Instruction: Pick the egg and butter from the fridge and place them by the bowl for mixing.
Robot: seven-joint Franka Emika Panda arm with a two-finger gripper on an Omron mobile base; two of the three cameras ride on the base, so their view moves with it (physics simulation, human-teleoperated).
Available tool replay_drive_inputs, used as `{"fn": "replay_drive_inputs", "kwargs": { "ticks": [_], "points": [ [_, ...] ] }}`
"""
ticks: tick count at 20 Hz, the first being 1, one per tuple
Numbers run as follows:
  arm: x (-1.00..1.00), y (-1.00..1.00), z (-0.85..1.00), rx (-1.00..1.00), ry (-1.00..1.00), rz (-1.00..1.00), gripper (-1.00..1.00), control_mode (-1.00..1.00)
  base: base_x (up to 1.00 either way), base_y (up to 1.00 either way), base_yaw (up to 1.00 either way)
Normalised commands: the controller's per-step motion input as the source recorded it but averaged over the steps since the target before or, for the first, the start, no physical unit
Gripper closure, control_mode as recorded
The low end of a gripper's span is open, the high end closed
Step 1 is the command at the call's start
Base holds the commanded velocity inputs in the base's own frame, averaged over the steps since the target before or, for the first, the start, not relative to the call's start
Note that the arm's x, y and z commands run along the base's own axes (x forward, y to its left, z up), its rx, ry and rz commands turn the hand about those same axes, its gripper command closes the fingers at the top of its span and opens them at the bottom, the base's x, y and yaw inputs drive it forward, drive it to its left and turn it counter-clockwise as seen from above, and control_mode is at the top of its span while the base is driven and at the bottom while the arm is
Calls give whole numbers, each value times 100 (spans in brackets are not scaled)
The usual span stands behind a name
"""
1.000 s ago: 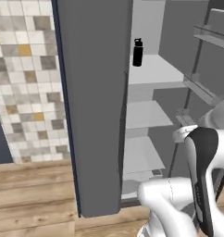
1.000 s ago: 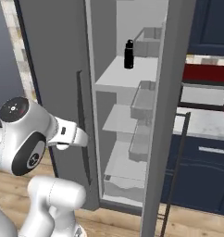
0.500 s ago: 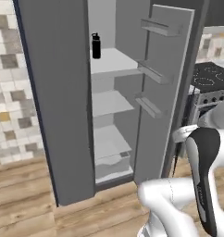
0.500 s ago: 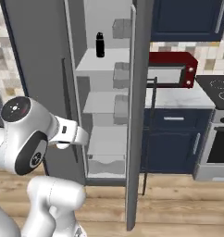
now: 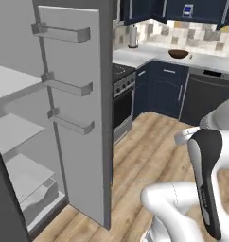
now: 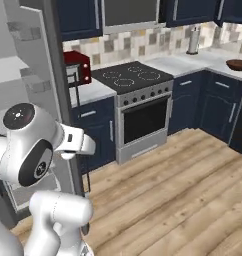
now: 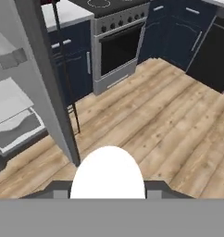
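Observation:
A plain white egg (image 7: 108, 173) sits at the bottom of the hand view, with my gripper (image 7: 108, 189) shut on it; a dark fingertip (image 7: 58, 188) peeks out on each side. The grey fridge (image 5: 78, 108) stands open on my left, its door shelves and pale inner shelves bare where I can see them; its dark door edge (image 7: 44, 74) runs close past the hand. The dark wooden bowl (image 5: 178, 53) rests on the far corner counter, also at the right edge of the right base view (image 6: 238, 64). The butter is out of view.
A stove with an oven (image 6: 138, 100) stands between navy cabinets, with a red microwave (image 6: 78, 65) on the counter beside the fridge. A paper towel roll (image 6: 193, 40) stands near the bowl. A dark dishwasher front (image 5: 206, 94) sits under that counter. Open wooden floor (image 7: 169, 120) lies ahead.
The whole picture has swung right: the base has turned from the fridge interior toward the stove and corner counter. The black bottle on the shelf has left the views. The grip is unchanged.

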Motion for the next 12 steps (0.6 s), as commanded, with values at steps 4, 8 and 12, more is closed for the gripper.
{"fn": "replay_drive_inputs", "kwargs": {
  "ticks": [4, 8, 12],
  "points": [
    [0, 0, 0, 0, 0, 0, 100, 100, 8, 2, -76],
    [0, 0, 0, 0, 0, 0, 100, 100, 15, 0, -73],
    [0, 0, 0, 0, 0, 0, 100, 100, 49, 4, -50]
  ]
}}
